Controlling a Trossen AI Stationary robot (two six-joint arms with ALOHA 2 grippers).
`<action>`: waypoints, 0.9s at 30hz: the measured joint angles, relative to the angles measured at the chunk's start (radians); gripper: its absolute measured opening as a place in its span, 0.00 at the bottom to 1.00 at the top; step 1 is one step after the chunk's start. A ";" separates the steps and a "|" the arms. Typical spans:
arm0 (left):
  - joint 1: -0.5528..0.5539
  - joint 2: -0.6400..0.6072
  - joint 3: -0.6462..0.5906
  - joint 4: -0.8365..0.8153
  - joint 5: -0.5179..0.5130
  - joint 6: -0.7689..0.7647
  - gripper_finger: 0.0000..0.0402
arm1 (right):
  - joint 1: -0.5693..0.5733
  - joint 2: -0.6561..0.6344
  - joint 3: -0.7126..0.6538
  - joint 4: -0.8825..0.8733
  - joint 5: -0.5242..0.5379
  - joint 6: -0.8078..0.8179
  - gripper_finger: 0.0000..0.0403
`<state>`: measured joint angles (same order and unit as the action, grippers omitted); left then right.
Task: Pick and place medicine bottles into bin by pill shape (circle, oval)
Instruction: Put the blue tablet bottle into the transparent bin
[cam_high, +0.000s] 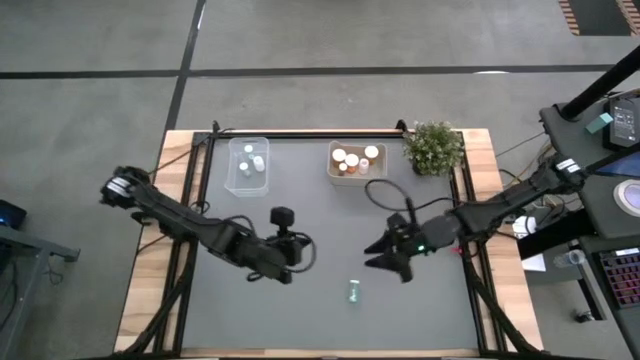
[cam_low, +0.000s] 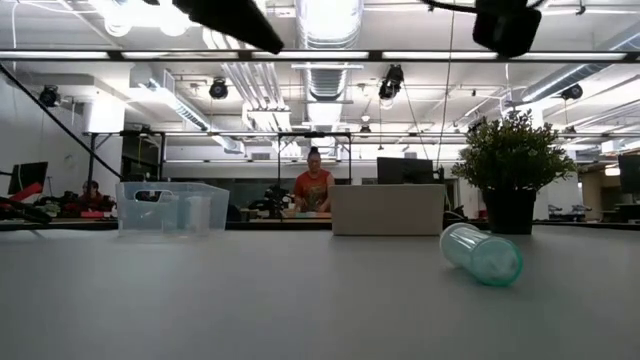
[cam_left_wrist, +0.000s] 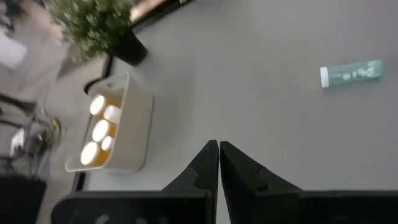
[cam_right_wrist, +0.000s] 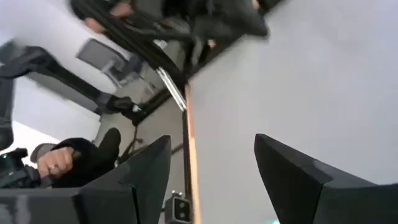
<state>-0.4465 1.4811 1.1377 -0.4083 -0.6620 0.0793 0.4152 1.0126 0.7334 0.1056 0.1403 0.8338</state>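
One pale teal medicine bottle (cam_high: 354, 291) with a white cap lies on its side on the grey table, near the front middle. It also shows in the low view (cam_low: 482, 254) and the left wrist view (cam_left_wrist: 351, 73). My left gripper (cam_high: 306, 250) is shut and empty, left of and beyond the bottle; its fingers meet in the left wrist view (cam_left_wrist: 217, 150). My right gripper (cam_high: 376, 254) is open and empty, right of and beyond the bottle; its fingers stand wide apart in the right wrist view (cam_right_wrist: 211, 163). Both hang above the table.
A clear bin (cam_high: 248, 165) with small pale bottles stands at the back left. A beige bin (cam_high: 357, 162) with orange bottles stands at the back middle, and a potted plant (cam_high: 435, 148) right of it. A person's hand (cam_right_wrist: 56, 162) shows beyond the table's edge.
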 joint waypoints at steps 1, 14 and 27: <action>0.000 -0.031 -0.045 0.046 -0.001 0.030 0.00 | 0.009 0.039 0.034 -0.025 0.006 0.043 0.56; 0.007 -0.394 -0.364 0.436 0.000 0.363 0.00 | 0.053 0.517 0.562 -0.704 -0.032 0.600 0.56; 0.005 -0.495 -0.445 0.529 0.005 0.339 0.00 | 0.103 0.860 0.800 -1.001 -0.167 0.875 0.56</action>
<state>-0.4419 0.9863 0.6926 0.1204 -0.6574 0.4179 0.5179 1.8731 1.5336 -0.8956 -0.0265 1.7089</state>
